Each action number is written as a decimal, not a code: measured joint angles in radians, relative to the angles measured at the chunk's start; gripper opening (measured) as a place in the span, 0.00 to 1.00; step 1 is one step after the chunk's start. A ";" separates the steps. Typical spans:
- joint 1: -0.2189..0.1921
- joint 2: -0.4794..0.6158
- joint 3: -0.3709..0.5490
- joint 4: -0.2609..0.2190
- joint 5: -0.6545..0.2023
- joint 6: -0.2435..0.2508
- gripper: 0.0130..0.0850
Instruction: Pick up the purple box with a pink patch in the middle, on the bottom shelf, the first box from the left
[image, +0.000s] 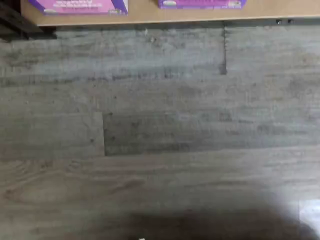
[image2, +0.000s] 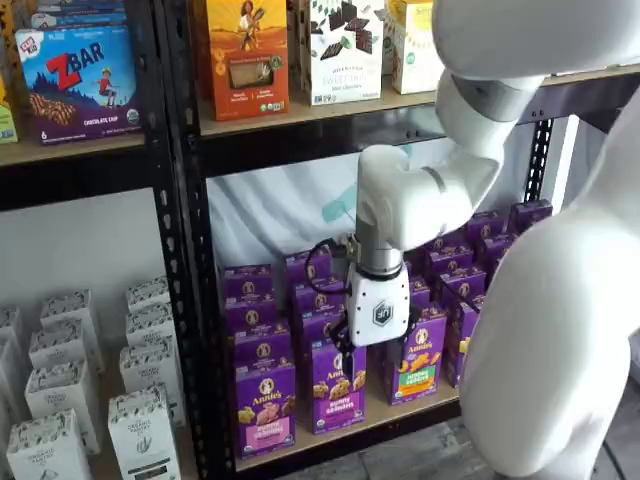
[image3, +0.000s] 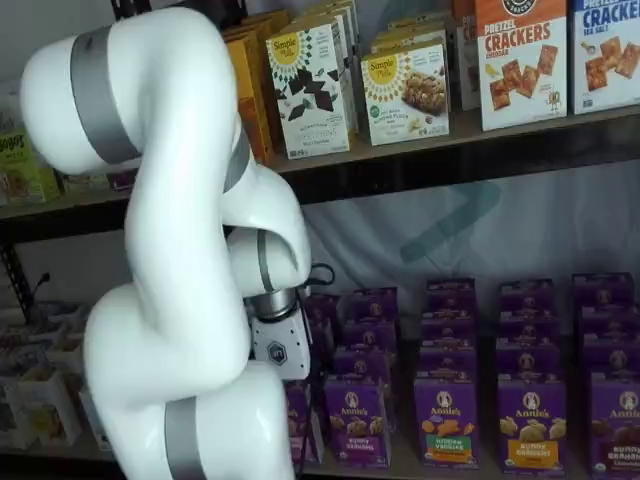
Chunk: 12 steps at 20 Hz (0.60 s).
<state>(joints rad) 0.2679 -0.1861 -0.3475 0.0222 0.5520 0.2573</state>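
Wrist view: grey wood-plank floor, with the tan wooden bottom shelf edge and 2 purple carton fronts beyond it.

In a shelf view, the white-bodied gripper hangs before the purple cartons, fingers mostly hidden, spread wide. The upright purple box with its pink patch stands leftmost, just beside.

In a shelf view, the gripper's body shows.

The bottom shelf (a tan board) holds rows of purple boxes; the purple box with the pink patch stands in front.
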 joint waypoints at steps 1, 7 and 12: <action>0.005 0.020 -0.006 0.004 -0.024 0.001 1.00; 0.045 0.148 -0.063 -0.001 -0.131 0.043 1.00; 0.079 0.233 -0.115 -0.014 -0.150 0.087 1.00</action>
<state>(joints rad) 0.3465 0.0466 -0.4624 0.0085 0.4019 0.3445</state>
